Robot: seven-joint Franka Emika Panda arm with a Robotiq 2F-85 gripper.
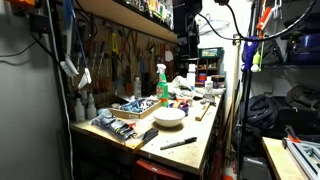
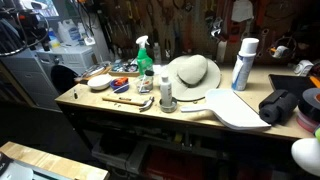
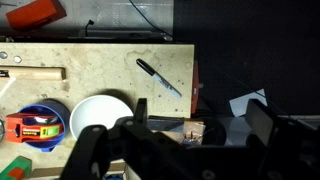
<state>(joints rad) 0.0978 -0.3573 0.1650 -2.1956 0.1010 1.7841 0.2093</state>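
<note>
My gripper (image 3: 200,120) is open and empty, high above the workbench, with its dark fingers spread wide at the bottom of the wrist view. It also shows in an exterior view (image 1: 189,48), hanging from the arm near the top. Below it lies the light speckled benchtop (image 3: 100,60). A white bowl (image 3: 98,118) sits just left of the fingers and shows in both exterior views (image 1: 169,117) (image 2: 99,83). A black marker (image 3: 158,76) lies on the bench near its edge, also in an exterior view (image 1: 178,143).
A blue bowl holding a tape dispenser (image 3: 35,125) sits beside the white bowl. A green spray bottle (image 1: 161,82) (image 2: 145,55), a straw hat (image 2: 193,72), a white can (image 2: 243,63) and a white dustpan (image 2: 238,108) stand on the bench. Tools hang on the back wall.
</note>
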